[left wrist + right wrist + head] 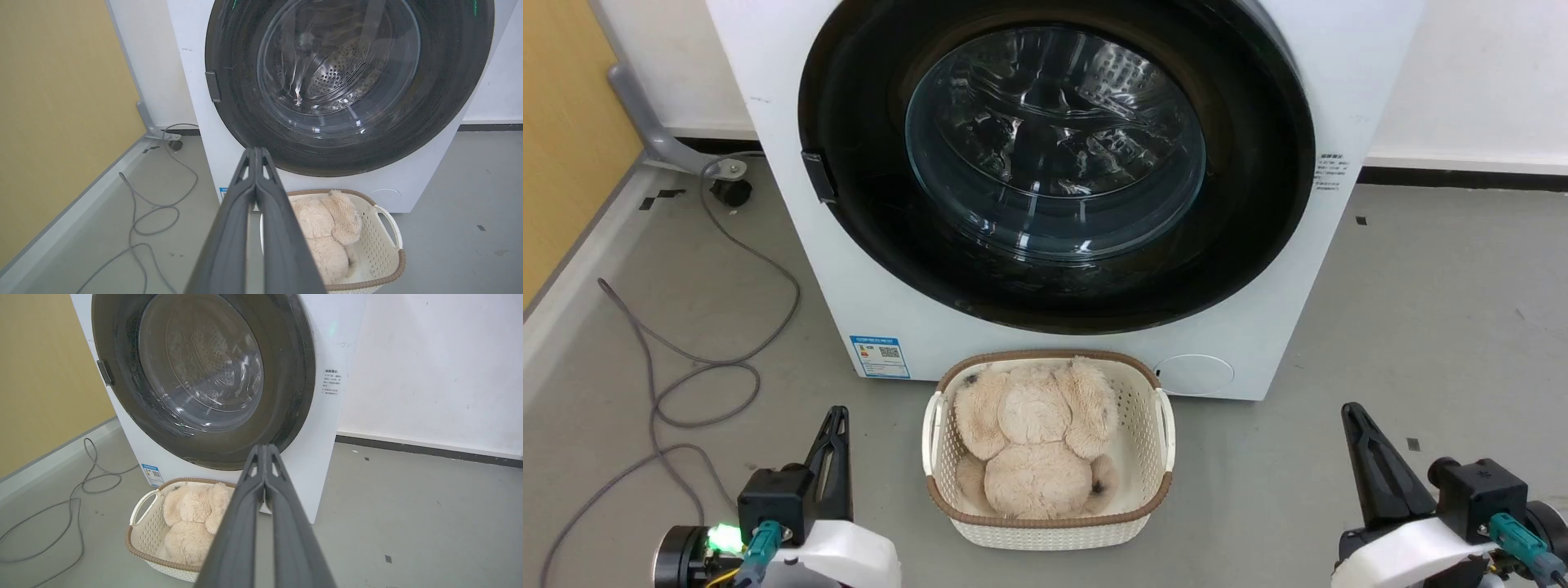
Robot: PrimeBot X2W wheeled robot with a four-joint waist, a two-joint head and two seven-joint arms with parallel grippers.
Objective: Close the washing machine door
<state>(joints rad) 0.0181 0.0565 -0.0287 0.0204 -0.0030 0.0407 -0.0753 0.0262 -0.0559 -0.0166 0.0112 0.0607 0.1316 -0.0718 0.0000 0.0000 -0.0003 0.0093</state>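
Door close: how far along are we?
Done: the washing machine door sits flush against the front of the washing machine in every view. In hand: nothing; the left gripper and right gripper are shut, empty and held low either side of the basket. Left: probably nothing, though whether the latch caught cannot be told.

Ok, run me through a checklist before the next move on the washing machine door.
1. Washing machine door flat against the washing machine front: ok, looks shut in every view.
2. Door actually latched: cannot tell.
3. Left gripper shut and empty: ok.
4. Right gripper shut and empty: ok.
5. Basket with plush toy below the door, not against it: ok.
6. Grey cable on the floor, away from both grippers: ok.
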